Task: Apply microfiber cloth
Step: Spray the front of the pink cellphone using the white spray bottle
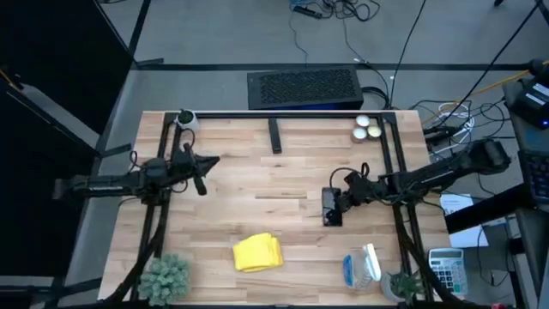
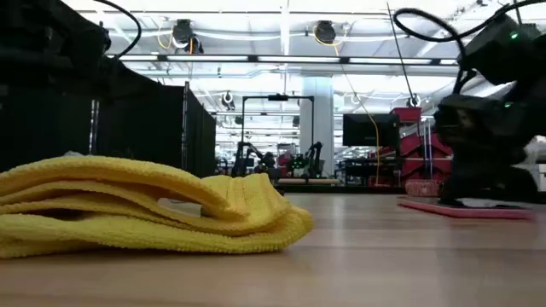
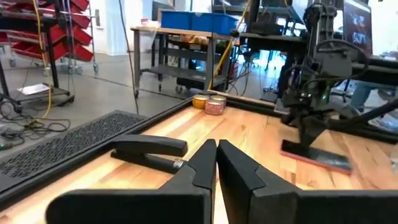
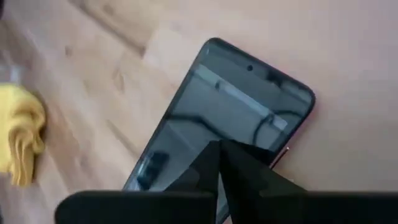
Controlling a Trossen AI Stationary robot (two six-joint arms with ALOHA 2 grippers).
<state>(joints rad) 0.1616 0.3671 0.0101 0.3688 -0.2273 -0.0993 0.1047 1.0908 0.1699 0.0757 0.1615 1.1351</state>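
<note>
The yellow microfiber cloth (image 1: 257, 252) (image 2: 145, 213) (image 4: 22, 140) lies folded on the table near its front edge, and no gripper touches it. A black phone (image 1: 331, 208) (image 4: 249, 106) (image 3: 317, 158) lies flat, screen up, right of the middle. My right gripper (image 1: 340, 204) (image 4: 219, 148) is shut and stands over it, fingers pointing down. My left gripper (image 1: 210, 161) (image 3: 216, 152) is shut, holds nothing and hovers over the table's left half. My right gripper comes at the phone from above. Its shut fingertips (image 4: 214, 155) stand on the screen (image 4: 205, 124) about midway along the phone. In the left wrist view the tips reach the phone's top face. The phone lies flat on the table.
A clear spray bottle with a blue label (image 1: 360, 266) lies at the front right. Small plants stand at the front corners (image 1: 165, 276) (image 1: 403, 285). Round tins (image 1: 367, 127) and a black bar (image 1: 275, 136) sit near the far edge. Bare wood lies between the cloth and the phone.
</note>
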